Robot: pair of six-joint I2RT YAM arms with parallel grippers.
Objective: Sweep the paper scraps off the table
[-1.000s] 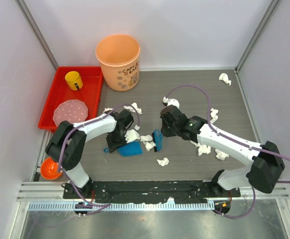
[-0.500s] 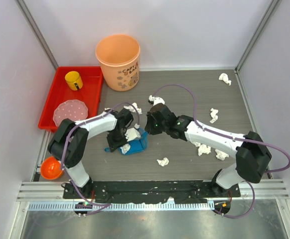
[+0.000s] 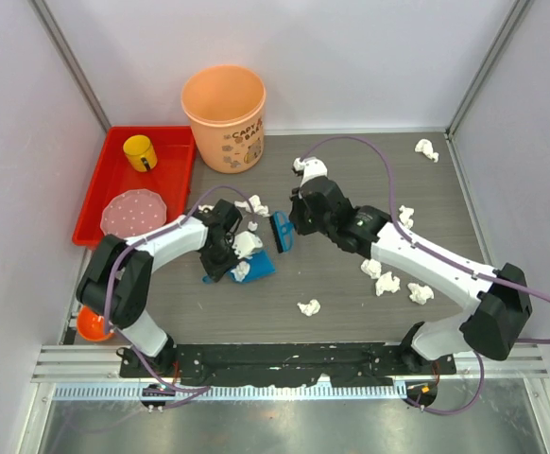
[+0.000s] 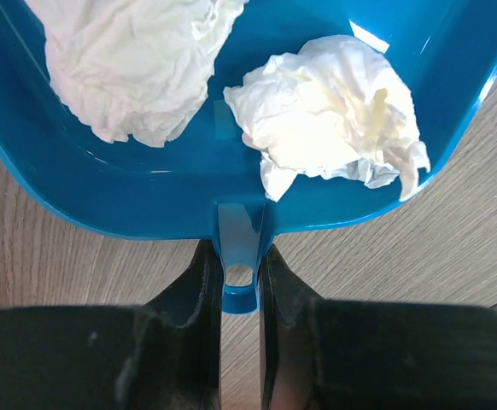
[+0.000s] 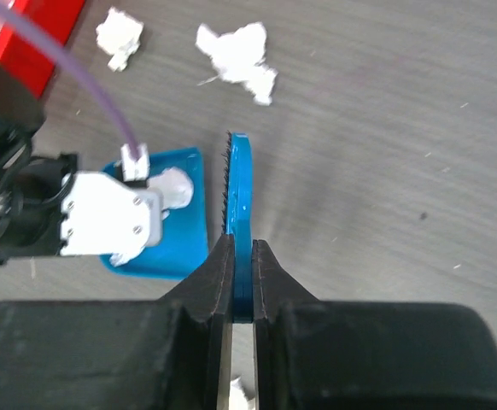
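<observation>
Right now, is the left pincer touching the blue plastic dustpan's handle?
Touching. The left wrist view shows the left pincer squeezing the blue plastic dustpan by its little handle, both black fingers pressed against it.

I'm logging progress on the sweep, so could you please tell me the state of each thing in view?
blue dustpan: holds two paper scraps
left gripper: shut on the blue dustpan's handle
right gripper: shut on the blue brush
blue brush: bristles facing the blue dustpan
orange bucket: upright, open
loose scraps: several on the table
yellow mug: upright in the red tray
</observation>
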